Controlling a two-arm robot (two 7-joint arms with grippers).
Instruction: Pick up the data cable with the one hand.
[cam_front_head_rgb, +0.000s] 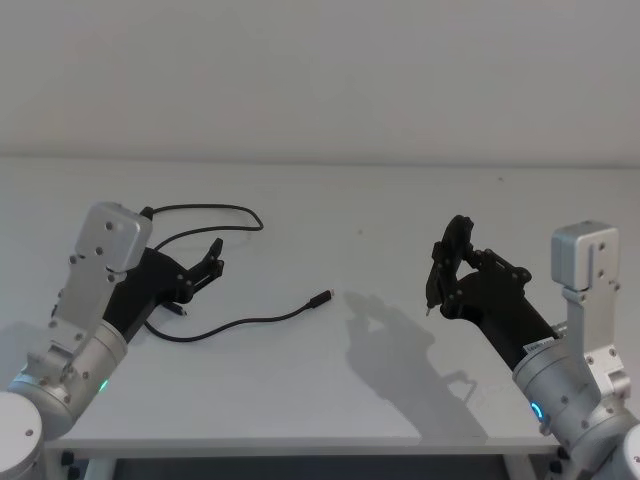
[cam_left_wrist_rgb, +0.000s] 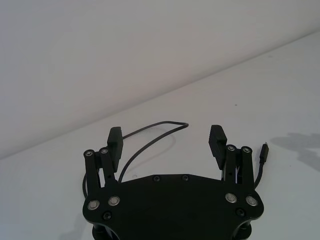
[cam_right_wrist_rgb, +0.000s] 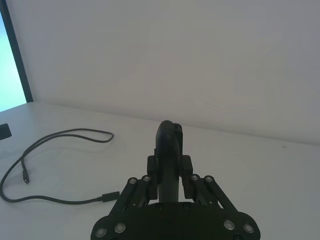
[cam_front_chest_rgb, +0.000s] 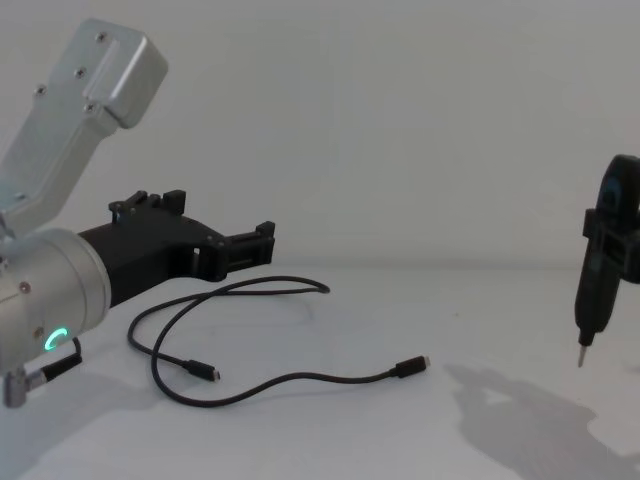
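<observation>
Left tool (cam_front_head_rgb: 214, 257) – spread apart – hovers above the data cable (cam_front_head_rgb: 255, 321); right tool (cam_right_wrist_rgb: 170, 167) clamps a black probe (cam_front_chest_rgb: 592, 300).

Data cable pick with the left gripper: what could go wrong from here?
The data cable is thin and lies flat on the table, so the open left gripper may close above it or scrape the surface. Two strands run close together ahead of its fingers; it might pinch both. The right gripper hangs parked at right.
</observation>
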